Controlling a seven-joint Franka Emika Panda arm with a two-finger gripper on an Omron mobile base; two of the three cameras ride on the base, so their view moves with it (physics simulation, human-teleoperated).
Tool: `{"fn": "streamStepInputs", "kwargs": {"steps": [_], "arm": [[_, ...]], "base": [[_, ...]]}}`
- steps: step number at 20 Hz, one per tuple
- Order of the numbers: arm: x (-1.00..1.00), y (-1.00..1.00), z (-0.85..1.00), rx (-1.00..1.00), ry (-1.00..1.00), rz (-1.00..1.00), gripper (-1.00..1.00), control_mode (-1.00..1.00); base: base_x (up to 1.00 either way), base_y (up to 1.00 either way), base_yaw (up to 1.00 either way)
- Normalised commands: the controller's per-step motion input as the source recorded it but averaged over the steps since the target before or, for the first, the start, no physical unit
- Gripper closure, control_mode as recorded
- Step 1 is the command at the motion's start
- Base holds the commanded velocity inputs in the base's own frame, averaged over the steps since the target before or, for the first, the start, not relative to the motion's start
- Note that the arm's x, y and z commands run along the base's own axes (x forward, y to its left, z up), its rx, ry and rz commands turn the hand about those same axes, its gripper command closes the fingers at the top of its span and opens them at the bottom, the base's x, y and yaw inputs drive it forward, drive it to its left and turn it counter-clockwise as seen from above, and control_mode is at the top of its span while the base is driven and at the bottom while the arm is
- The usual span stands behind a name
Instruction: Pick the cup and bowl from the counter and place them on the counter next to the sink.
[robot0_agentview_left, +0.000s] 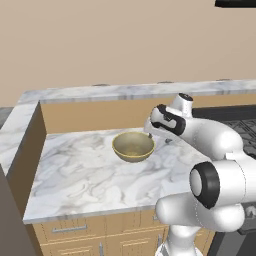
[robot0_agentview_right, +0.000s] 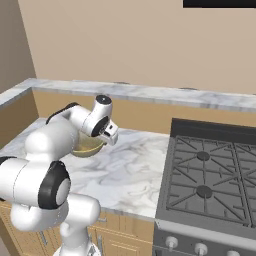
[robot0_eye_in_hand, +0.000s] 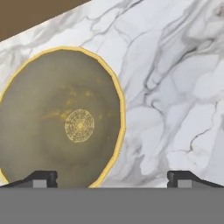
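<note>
**A:** Gripper (robot0_eye_in_hand: 112, 177) first: we see its 2 dark fingertips spread wide in the hand view, nothing between them, hanging over the bowl (robot0_eye_in_hand: 61, 118) and the marble to its right. In the left base view the hand sits just right of the bowl (robot0_agentview_left: 133, 146), above the counter (robot0_agentview_left: 80, 175).

**B:** And the bowl itself?

**A:** It stands upright on the white marble, towards the far wall, left of the stove (robot0_agentview_right: 210, 175). We cannot find the cup from here.

**B:** How do we expect it to handle?

**A:** We judge it stiff and fairly light, with a dull brassy finish that may be slick. It looks far too wide to span, so we would pinch the thin yellow rim on the near right side, 1 finger inside and 1 outside. A shallow bite could let it tip or slide.

**B:** Any writing?

**A:** None we can read. We see only a round, patterned medallion at the bowl's bottom.
</note>
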Motion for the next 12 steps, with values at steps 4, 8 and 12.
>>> {"fn": "streamStepInputs", "kwargs": {"steps": [4,8,12], "arm": [[0.0,0.0,-0.22,0.0,0.02,-0.08,-1.0,-1.0],[0.0,0.0,-0.29,0.0,0.01,-0.06,-1.0,-1.0],[0.0,0.0,-0.25,0.0,0.0,-0.05,-1.0,-1.0]], "base": [[0.0,0.0,0.0],[0.0,0.0,0.0],[0.0,0.0,0.0]]}}
